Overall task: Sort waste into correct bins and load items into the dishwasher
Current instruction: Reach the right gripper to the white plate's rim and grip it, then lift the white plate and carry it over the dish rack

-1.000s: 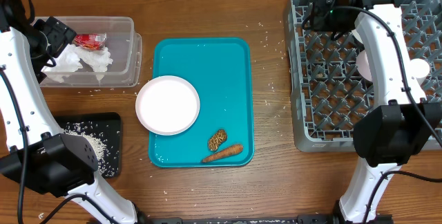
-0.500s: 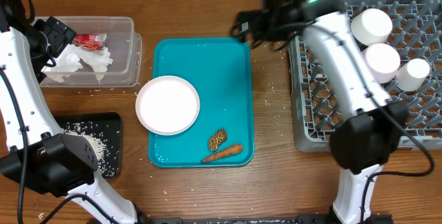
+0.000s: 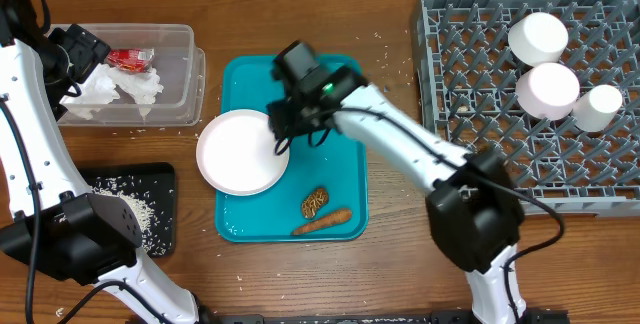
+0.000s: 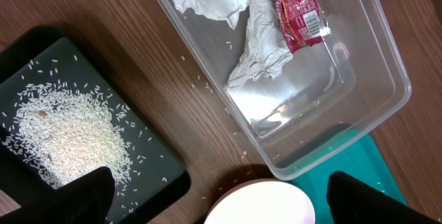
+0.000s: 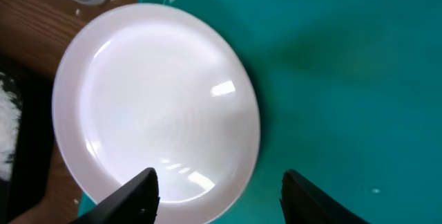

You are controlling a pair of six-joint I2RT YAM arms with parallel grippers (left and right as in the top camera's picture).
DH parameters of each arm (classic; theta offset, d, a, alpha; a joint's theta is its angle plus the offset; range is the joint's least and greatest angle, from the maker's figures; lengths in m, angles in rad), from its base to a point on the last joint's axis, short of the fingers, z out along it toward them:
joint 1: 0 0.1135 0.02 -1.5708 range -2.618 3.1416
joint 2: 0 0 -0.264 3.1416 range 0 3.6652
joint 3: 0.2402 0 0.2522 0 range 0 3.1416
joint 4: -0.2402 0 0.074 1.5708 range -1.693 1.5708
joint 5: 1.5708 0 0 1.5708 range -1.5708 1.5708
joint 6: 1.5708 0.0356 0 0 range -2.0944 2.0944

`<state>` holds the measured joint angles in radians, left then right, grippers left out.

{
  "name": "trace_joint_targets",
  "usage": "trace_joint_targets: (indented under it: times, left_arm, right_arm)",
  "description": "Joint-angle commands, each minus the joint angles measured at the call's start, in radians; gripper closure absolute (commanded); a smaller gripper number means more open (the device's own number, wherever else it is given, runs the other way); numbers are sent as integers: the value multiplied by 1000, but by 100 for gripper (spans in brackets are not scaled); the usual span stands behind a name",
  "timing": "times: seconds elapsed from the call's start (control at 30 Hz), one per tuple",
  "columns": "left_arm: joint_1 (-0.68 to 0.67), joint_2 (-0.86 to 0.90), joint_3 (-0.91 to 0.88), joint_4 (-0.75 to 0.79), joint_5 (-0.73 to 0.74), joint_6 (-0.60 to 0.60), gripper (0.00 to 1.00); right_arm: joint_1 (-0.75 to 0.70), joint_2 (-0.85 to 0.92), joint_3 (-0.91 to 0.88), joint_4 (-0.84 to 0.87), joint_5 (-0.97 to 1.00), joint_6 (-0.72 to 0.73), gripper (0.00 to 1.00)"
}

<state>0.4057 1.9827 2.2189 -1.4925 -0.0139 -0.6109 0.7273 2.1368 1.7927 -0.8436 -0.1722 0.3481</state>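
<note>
Teal serving tray [image 3: 245, 89] flat on brown wooden table [image 3: 390, 264], between other objects.

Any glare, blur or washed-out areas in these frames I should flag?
Right wrist: glare streaks on the white plate, and the picture is slightly soft overall. Left wrist: sharp, with reflections on the clear tub floor. Overhead: even light, plate surface washed out.

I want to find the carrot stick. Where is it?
Overhead view: the carrot stick lies at the teal tray's near right corner, beside the brown biscuit.

Right gripper [image 5: 217, 186] spread over the white plate [image 5: 152, 99] — teal tray [image 5: 345, 79] beneath.
</note>
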Motion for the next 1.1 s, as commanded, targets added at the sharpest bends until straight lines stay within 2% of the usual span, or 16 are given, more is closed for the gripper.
trace_joint_targets:
  times: [0.0, 0.13, 0.4, 0.47, 0.57, 0.63, 0.67, 1.0, 1.07]
  left_arm:
    - [0, -4, 13, 1, 4, -13, 0]
    - [0, -4, 13, 1, 4, -13, 0]
    - [0, -4, 13, 1, 4, -13, 0]
    - [0, -4, 13, 1, 4, -13, 0]
    - [0, -4, 13, 1, 4, -13, 0]
    - [0, -4, 13, 1, 4, -13, 0]
    - [0, -4, 13, 1, 4, -13, 0]
    - [0, -4, 13, 1, 4, -13, 0]
    - [0, -4, 13, 1, 4, -13, 0]
  right_arm:
    - [46, 52, -5, 9, 108, 54, 41]
    - [63, 108, -5, 7, 175, 76, 41]
    - [58, 154, -5, 4, 174, 76, 41]
    - [58, 158, -5, 3, 171, 76, 51]
    - [58, 157, -4, 3, 171, 77, 74]
    - [58, 156, 8, -16, 171, 99, 86]
    - [52, 152, 44, -61, 167, 106, 96]
    - [-120, 75, 393, -356, 221, 90, 96]
    - [-185, 50, 478, -426, 309, 90, 96]
